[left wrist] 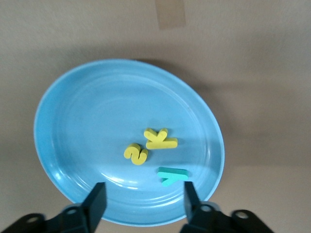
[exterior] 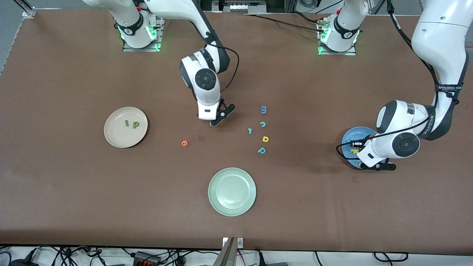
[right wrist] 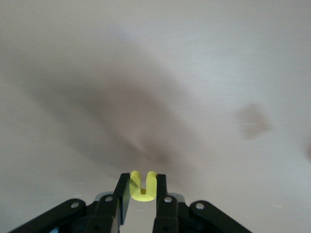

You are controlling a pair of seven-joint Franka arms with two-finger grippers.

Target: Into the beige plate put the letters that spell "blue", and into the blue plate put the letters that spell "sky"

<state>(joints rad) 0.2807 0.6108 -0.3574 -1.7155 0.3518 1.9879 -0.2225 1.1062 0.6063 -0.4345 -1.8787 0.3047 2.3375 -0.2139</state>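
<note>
The yellow u (right wrist: 143, 186) is shown pinched between the fingers of the right gripper (right wrist: 143, 194), which is held above bare table between the beige plate (exterior: 126, 127) and the loose letters. On the beige plate, the dark green l (exterior: 126, 123) and the green p (exterior: 136, 125) are seen lying side by side. The orange e (exterior: 184, 143) is left on the table, between the beige plate and the pale green plate (exterior: 232, 191).

In the blue plate (left wrist: 77, 121), at the left arm's end of the table, the yellow s (left wrist: 136, 154), the yellow k (left wrist: 161, 139) and the teal y (left wrist: 172, 175) are gathered close together. The left gripper (left wrist: 142, 204) is held just over this plate, its fingers spread wide and holding nothing.

A cluster of other letters is scattered near the table's middle: a blue m (exterior: 263, 109), a teal c (exterior: 262, 124), a teal hooked letter (exterior: 250, 130), a yellow d (exterior: 265, 139) and a teal p (exterior: 261, 150).
</note>
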